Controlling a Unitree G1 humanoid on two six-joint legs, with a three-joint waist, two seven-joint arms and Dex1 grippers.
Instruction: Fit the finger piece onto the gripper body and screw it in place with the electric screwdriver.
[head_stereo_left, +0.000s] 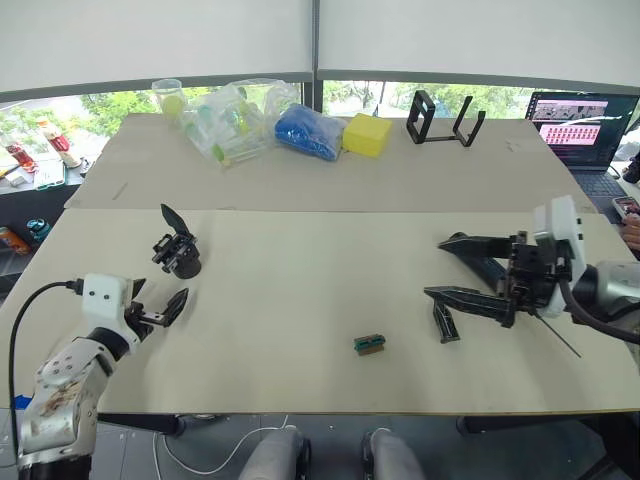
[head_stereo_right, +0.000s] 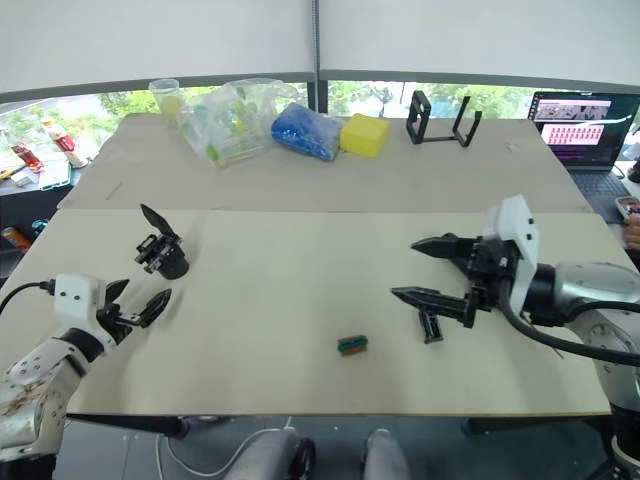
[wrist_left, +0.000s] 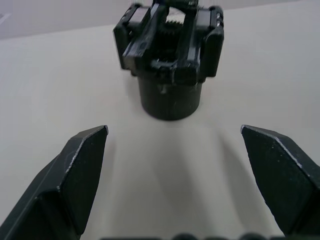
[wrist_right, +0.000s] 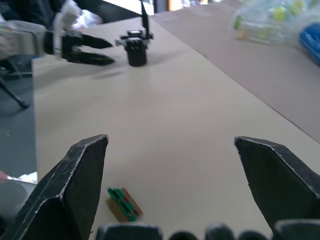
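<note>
Pincer-wise, your left pincer (head_stereo_left: 160, 310) is spread wide and empty, low over the table (head_stereo_left: 300, 300), pointing at the gripper body (head_stereo_left: 178, 252), which stands upright just beyond its tips with its one pointed finger up. Your right pincer (head_stereo_right: 425, 270) is also wide open and holding nothing, off on the right side. You've got the finger piece (head_stereo_right: 430, 325) lying on the table right under its lower finger, and a little green-and-brown block (head_stereo_right: 353, 345) sits nearby toward the front edge.
</note>
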